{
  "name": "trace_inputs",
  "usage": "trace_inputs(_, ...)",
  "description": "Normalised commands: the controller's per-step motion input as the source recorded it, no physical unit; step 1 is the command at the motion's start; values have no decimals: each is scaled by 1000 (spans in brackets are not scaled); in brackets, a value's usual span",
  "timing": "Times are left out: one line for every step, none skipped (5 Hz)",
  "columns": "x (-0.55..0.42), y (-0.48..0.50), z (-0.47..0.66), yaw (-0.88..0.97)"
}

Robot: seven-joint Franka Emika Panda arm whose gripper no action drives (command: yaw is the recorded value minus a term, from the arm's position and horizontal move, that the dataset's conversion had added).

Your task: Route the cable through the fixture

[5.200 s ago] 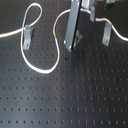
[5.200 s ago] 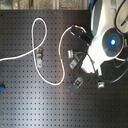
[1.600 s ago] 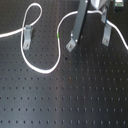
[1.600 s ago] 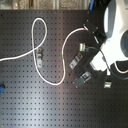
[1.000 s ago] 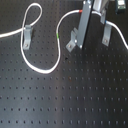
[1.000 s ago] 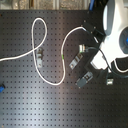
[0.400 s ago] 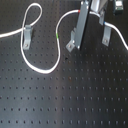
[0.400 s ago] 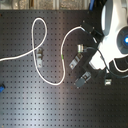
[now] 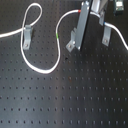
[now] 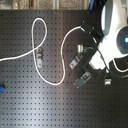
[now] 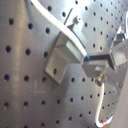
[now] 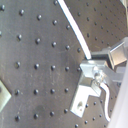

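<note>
The white cable [image 9: 44,71] comes in from the first exterior view's left. It passes a small grey fixture [image 9: 27,38], loops, dips and arches up past a green mark [image 9: 59,36] to a red mark [image 9: 81,8]. Further on my gripper [image 9: 88,7] is shut on it, above a taller grey fixture [image 9: 74,44]. In the second exterior view the cable [image 10: 56,81] runs up to the gripper [image 10: 93,33]. In the first wrist view the cable [image 11: 67,34] lies across the top of a fixture bracket [image 11: 59,61], just ahead of a fingertip [image 11: 100,58].
The dark perforated board [image 9: 65,100] carries one more bracket, to the first exterior view's right. The white arm body [image 10: 114,42] fills the second exterior view's right. A small blue object [image 10: 1,89] sits at that board's left edge.
The gripper holding the cable end has shifted a few centimetres over the last seconds. The cable's loops lie as they did.
</note>
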Motion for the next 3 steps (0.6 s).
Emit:
trace_inputs(-90,30,162,0)
trace_inputs(-7,-7,37,0)
trace_inputs(-67,-76,5,-163)
